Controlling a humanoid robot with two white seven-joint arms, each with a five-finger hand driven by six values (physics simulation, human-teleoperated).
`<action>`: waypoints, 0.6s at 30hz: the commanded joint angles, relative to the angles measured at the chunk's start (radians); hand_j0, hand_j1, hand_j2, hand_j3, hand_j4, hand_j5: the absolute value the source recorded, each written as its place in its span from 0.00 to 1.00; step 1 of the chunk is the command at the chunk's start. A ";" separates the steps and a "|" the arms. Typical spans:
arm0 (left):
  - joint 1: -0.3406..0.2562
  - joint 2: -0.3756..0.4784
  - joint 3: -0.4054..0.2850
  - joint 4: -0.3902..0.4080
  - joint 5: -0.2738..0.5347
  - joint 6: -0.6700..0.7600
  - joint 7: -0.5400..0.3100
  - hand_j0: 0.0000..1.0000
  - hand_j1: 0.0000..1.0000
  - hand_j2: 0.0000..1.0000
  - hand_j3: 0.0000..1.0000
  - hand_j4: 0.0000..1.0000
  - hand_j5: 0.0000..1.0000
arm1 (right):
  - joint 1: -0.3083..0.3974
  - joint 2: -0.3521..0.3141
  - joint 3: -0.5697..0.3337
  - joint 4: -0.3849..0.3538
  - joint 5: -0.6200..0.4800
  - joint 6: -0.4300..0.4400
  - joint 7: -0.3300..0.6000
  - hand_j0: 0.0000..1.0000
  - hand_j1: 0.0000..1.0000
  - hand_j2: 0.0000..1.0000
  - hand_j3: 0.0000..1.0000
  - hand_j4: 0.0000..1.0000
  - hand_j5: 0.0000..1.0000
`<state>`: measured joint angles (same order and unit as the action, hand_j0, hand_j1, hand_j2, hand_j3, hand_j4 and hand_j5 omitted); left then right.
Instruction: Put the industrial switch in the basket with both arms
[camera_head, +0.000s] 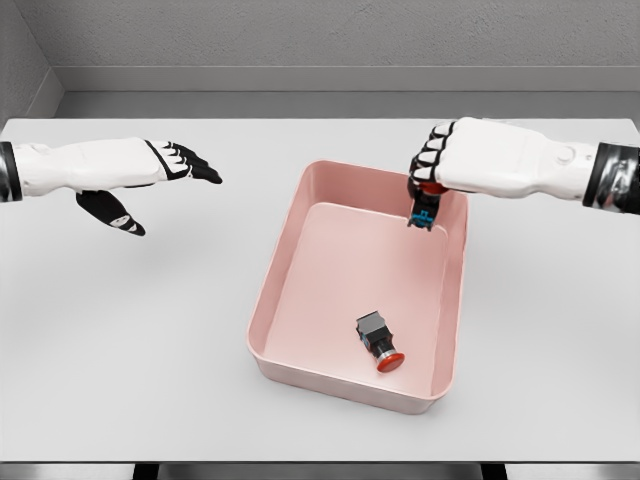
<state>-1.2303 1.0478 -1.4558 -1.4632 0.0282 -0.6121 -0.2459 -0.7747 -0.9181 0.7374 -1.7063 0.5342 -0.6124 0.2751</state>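
Switch (424, 212) half-hidden under right fingers (428, 160)

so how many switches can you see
2: one switch lies on the basket floor near its front; the other hangs in the right hand over the back rim.

There is one pink plastic rectangular basket (300, 205), in the middle of the one white flat table (150, 340). I count two industrial switches. The first, a grey and black block with a red round button (378, 340), lies in the near right part of the basket. The second, a black and blue one with a red part (424, 215), is at the far right. Two white robot hands are visible: the left hand (150, 175) and the right hand (465, 155).
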 joint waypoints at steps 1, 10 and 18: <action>0.000 0.000 0.002 0.001 0.006 0.001 0.000 1.00 1.00 1.00 1.00 1.00 1.00 | 0.000 0.012 0.000 -0.019 -0.008 0.002 -0.001 0.49 0.49 0.49 0.49 0.49 0.49; 0.006 -0.002 0.000 0.001 0.004 0.001 0.000 1.00 1.00 1.00 1.00 1.00 1.00 | 0.018 0.035 -0.001 -0.021 -0.030 0.002 -0.010 1.00 1.00 1.00 1.00 1.00 1.00; 0.006 0.000 0.000 0.001 0.004 0.001 0.000 1.00 1.00 1.00 1.00 1.00 1.00 | 0.112 -0.008 -0.170 0.160 -0.060 0.002 -0.013 1.00 1.00 1.00 1.00 1.00 1.00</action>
<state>-1.2241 1.0478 -1.4573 -1.4619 0.0257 -0.6121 -0.2459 -0.6520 -0.9150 0.6364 -1.6178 0.4943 -0.6125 0.2645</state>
